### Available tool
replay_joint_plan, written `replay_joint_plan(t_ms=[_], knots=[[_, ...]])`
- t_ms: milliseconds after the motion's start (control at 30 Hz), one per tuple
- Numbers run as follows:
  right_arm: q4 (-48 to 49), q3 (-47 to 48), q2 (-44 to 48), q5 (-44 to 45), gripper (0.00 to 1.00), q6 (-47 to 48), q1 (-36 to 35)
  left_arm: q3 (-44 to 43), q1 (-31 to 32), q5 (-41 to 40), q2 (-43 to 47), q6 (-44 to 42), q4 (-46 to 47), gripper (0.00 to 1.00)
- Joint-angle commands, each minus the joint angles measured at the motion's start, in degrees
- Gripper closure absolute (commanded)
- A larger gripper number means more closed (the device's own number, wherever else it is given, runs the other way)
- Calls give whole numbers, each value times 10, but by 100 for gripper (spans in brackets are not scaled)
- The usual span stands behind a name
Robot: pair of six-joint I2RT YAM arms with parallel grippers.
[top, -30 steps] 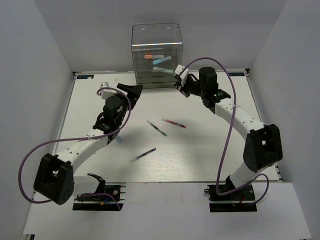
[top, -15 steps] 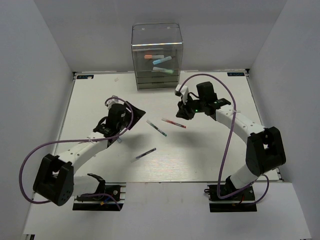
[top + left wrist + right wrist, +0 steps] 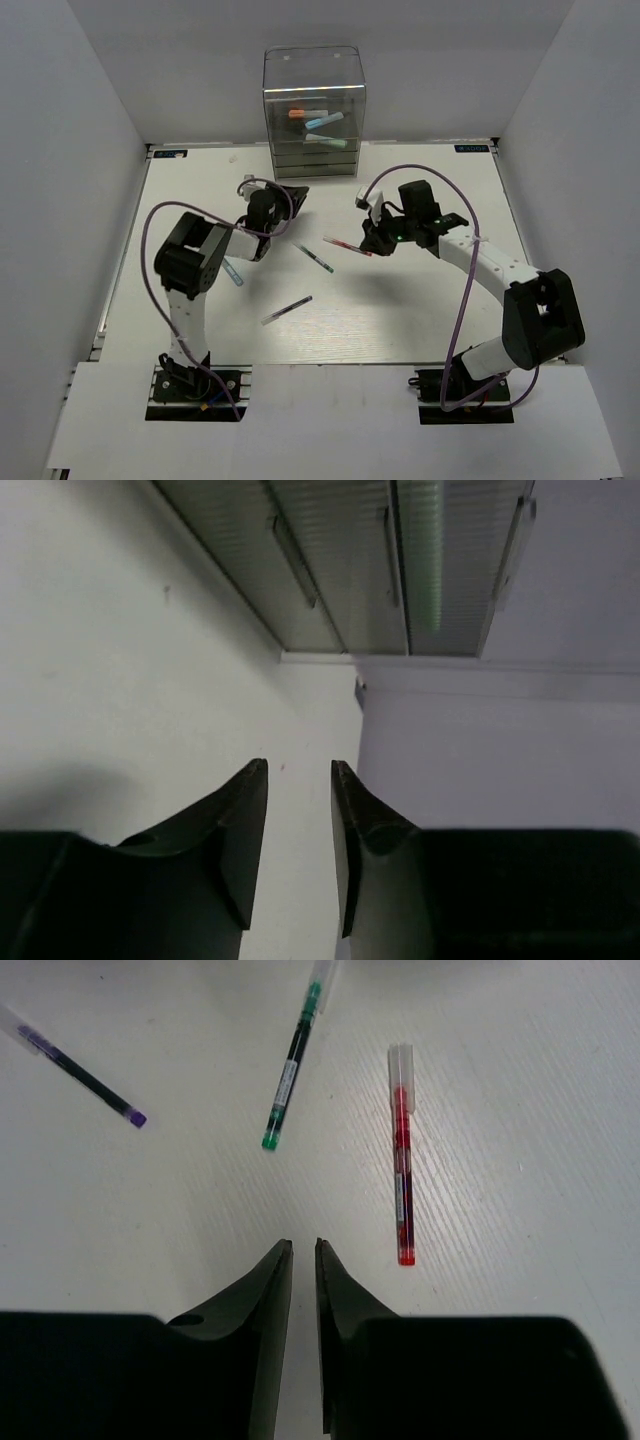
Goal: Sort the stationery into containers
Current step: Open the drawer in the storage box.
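Observation:
The containers are drawers of a clear plastic box (image 3: 314, 110) at the table's far edge; orange (image 3: 300, 113), light-blue (image 3: 322, 122) and green (image 3: 330, 140) markers lie in them. On the table lie a red pen (image 3: 347, 246) (image 3: 402, 1160), a green-tipped dark pen (image 3: 314, 256) (image 3: 290, 1070) and a purple pen (image 3: 286, 309) (image 3: 85, 1075). My right gripper (image 3: 367, 241) (image 3: 302, 1246) hovers just behind the red pen's end, its jaws a narrow slit apart and empty. My left gripper (image 3: 292, 194) (image 3: 298, 770) points at the drawer fronts (image 3: 340, 560), open a little, with nothing in it.
A light-blue-capped marker (image 3: 232, 272) lies beside the left arm's forearm. Purple cables loop over both arms. White walls close in the table (image 3: 420, 310) on the left, right and far sides.
The right arm has pulled back from the drawers and come down beside the red pen. The left arm has swung toward the box, and its jaws have narrowed.

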State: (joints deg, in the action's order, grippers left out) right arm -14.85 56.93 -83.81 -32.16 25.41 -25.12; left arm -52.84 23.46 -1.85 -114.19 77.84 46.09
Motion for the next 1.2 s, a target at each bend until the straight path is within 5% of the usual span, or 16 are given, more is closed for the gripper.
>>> replay_joint_plan(t_ms=[0,333,1167], knots=[[21,-16,21,26,78,7,3,-81,-2,-18,-45,37,97,57],[36,-15,0,53,78,11,3,-271,-2,-51,-161,10,25,51],[36,-2,-7,62,78,18,4,-351,-7,-108,-210,-1,-52,55]])
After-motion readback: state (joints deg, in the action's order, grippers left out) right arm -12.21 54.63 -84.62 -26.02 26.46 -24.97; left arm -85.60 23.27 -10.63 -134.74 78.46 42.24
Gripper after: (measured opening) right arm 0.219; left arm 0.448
